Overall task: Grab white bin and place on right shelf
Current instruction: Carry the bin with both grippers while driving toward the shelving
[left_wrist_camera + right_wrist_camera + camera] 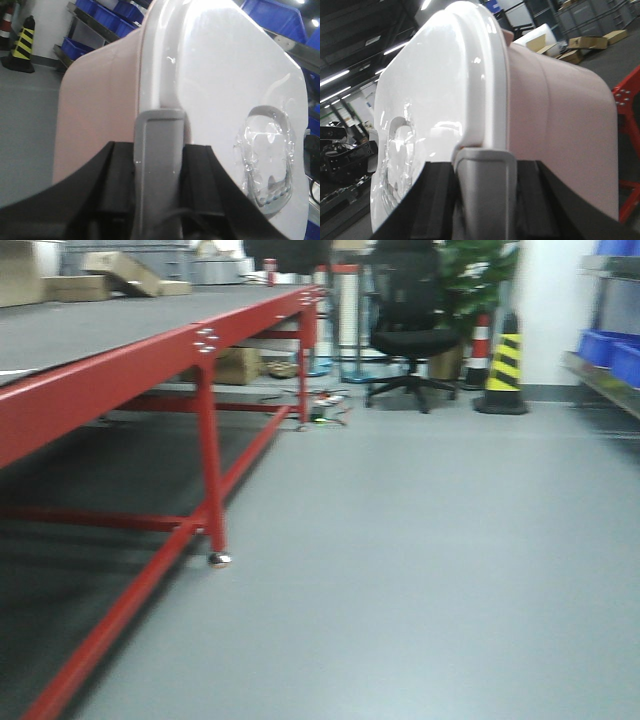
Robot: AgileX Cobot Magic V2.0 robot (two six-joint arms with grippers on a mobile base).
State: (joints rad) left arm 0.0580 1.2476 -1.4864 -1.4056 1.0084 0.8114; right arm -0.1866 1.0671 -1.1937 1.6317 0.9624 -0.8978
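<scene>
Evidently left gripper (160, 167) and right gripper (483, 177) each clamp the one white bin (220, 75).

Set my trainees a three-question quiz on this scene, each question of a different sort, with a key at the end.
1. True or false: the white bin has its lid off.
2. What sits between the fingers of the left gripper and of the right gripper? A) a grey clasp on the bin; B) nothing; C) a cable.
3. Fill in: in the front view, the table has a ____ frame.

Key: 1 false, the lid is on; 2 A; 3 red.
</scene>
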